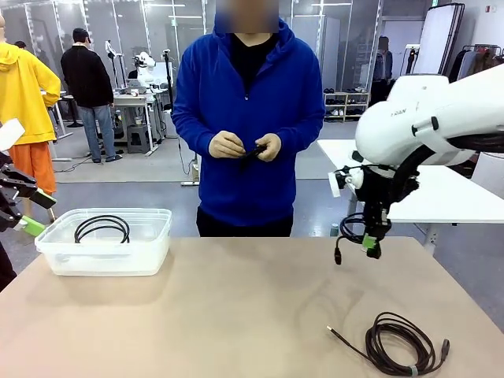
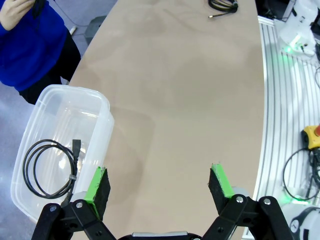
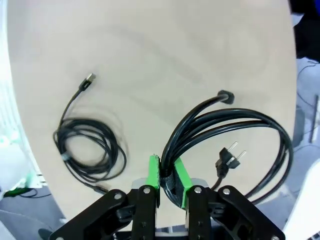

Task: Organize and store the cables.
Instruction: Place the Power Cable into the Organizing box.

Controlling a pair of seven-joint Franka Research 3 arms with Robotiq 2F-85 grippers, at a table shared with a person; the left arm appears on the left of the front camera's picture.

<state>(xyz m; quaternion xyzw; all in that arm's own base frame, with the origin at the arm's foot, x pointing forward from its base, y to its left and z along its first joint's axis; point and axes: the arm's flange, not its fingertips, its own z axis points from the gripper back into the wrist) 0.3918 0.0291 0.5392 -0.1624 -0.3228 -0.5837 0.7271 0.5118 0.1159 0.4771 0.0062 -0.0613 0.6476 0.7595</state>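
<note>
The right gripper (image 3: 166,164) pinches a coiled power cable (image 3: 235,122) aloft at the right, apparently to carry it to the far-left bin (image 1: 102,256), where one coil (image 1: 102,227) lies beside the wide-open left gripper (image 2: 159,172), while another coil (image 1: 402,345) waits near right.

Fingers (image 3: 154,175) clamp a thick plugged cable (image 3: 235,116); thinner coil (image 3: 61,147) lies apart.

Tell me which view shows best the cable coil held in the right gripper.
The right wrist view: the held coil is close, its loops and two-pin plug clear. The front view gives it small and dark under the right gripper. The left wrist view faces the bin instead.
</note>
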